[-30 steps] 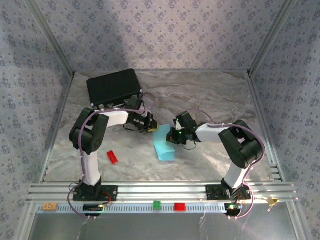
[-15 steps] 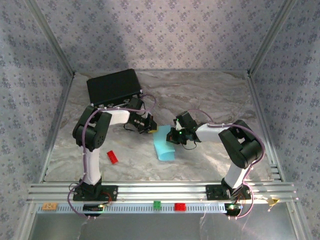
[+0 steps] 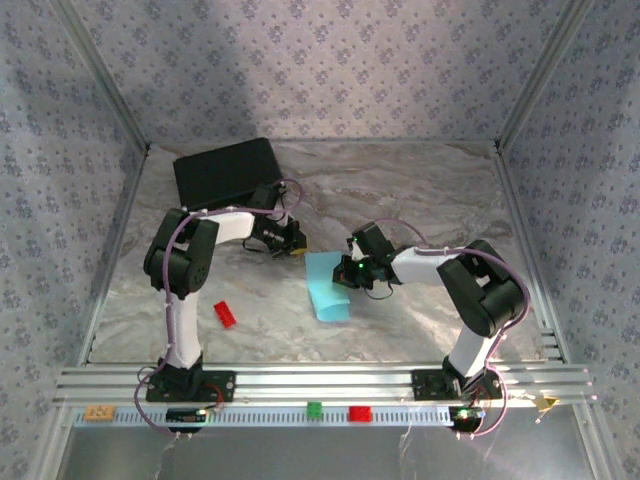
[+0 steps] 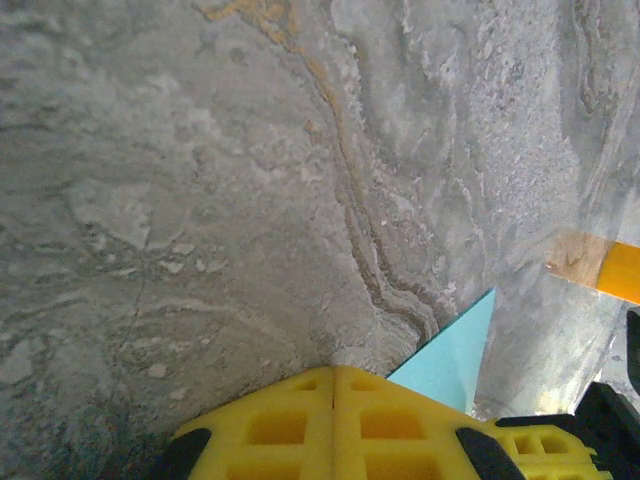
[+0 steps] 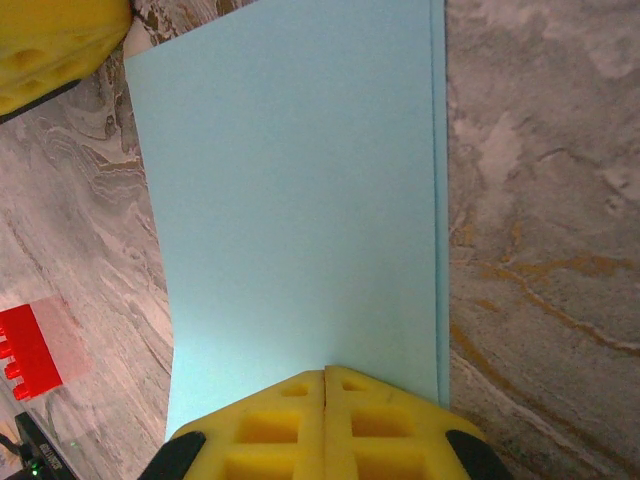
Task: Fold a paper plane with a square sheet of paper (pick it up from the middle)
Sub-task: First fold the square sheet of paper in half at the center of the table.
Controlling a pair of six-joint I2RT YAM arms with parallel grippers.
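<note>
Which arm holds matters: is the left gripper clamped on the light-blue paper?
No: the left gripper is shut over bare table, with the light-blue paper beside it.

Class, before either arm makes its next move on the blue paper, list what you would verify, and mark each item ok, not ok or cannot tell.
1. The left gripper is shut: ok.
2. The right gripper is shut, at the edge of the sheet of paper: ok.
3. The right gripper pinches the paper rather than pressing it: cannot tell.
4. The paper is folded over, with its edges nearly matched: ok.
5. The left gripper, beside the paper's corner, is clear of it: cannot tell.
6. The red brick lies apart from the paper: ok.
</note>
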